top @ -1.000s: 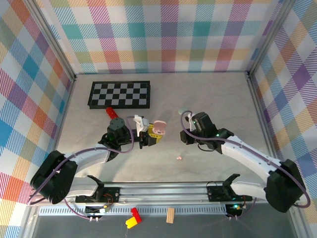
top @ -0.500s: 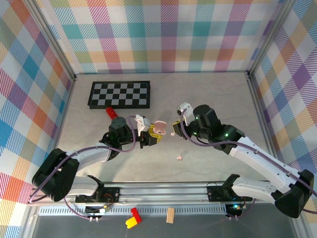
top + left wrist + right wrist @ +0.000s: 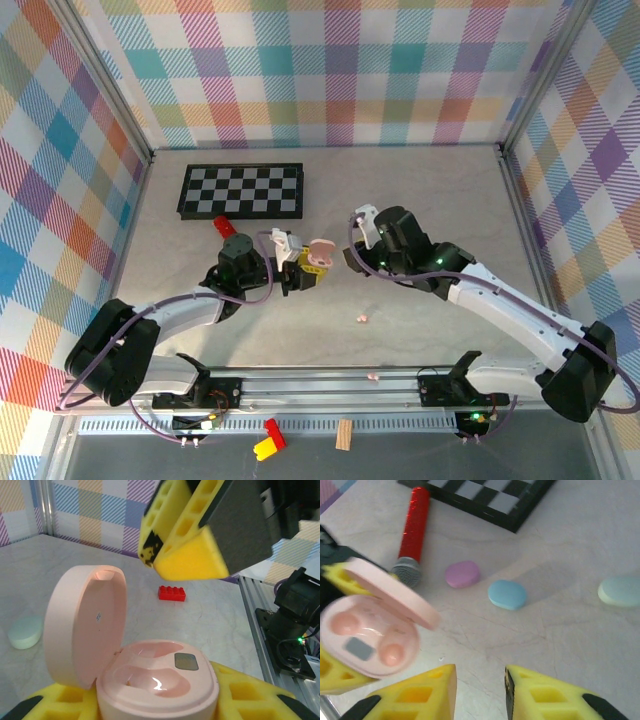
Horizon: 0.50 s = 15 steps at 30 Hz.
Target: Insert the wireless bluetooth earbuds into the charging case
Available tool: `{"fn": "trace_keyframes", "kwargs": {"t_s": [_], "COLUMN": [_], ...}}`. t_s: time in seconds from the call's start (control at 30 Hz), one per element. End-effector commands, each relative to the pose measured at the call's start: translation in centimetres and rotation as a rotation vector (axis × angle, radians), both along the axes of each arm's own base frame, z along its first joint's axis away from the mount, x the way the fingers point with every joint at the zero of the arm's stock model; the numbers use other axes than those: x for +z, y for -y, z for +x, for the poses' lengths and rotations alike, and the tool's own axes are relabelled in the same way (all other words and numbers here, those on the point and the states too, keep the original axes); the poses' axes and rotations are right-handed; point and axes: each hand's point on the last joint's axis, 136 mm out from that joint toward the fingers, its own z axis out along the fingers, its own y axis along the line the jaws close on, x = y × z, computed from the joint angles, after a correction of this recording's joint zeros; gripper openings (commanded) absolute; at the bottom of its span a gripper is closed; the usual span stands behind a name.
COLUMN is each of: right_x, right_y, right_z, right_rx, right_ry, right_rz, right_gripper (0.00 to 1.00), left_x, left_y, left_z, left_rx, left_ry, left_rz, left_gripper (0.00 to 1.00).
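An open pink charging case (image 3: 150, 680), both wells empty, is held mid-frame by the left gripper (image 3: 300, 272); the right gripper (image 3: 480, 685) is parted narrowly alongside; a pink earbud (image 3: 361, 319) is left lower centre.

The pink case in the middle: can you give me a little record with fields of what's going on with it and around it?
pink case: lid open, both earbud wells look empty
held by: left gripper, shut on the case
right gripper: open, holding nothing, near the case
loose pink earbud: lying on the table, nearer the arm bases
behind the case: red microphone; purple pebble; blue pebble; mint pebble; chessboard
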Motion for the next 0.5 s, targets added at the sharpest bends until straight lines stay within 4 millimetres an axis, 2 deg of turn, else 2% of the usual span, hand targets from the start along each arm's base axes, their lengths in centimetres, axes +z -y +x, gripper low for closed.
{"fn": "trace_keyframes", "kwargs": {"t_s": [0.0,0.13,0.2,0.33,0.47], "right_x": [-1.3,-3.0,-4.6,-8.5,-11.0], "right_y": [1.3,3.6,5.1,7.3,7.3], "right_z": [-0.4,-1.7,-3.2,-8.2,-13.7], "right_rx": [-0.093,-0.183,-0.233,-0.277,-0.217], "right_ry": [-0.097,-0.193,-0.268,-0.511,-0.705], "right_rz": [0.072,0.086,0.044,-0.035,-0.117], "right_gripper": [0.33,0.47,0.52,0.57,0.59], "left_x": [0.7,0.8,0.8,0.9,1.2], "left_y": [-0.3,-0.7,-1.0,-1.9,-2.5], "left_z": [0.7,1.0,1.3,2.0,2.8], "left_rx": [0.018,0.034,0.047,0.081,0.099], "left_ry": [0.03,0.027,0.03,0.028,0.029], "left_rz": [-0.037,-0.052,-0.06,-0.081,-0.106], "left_gripper": [0.34,0.34,0.34,0.34,0.34]}}
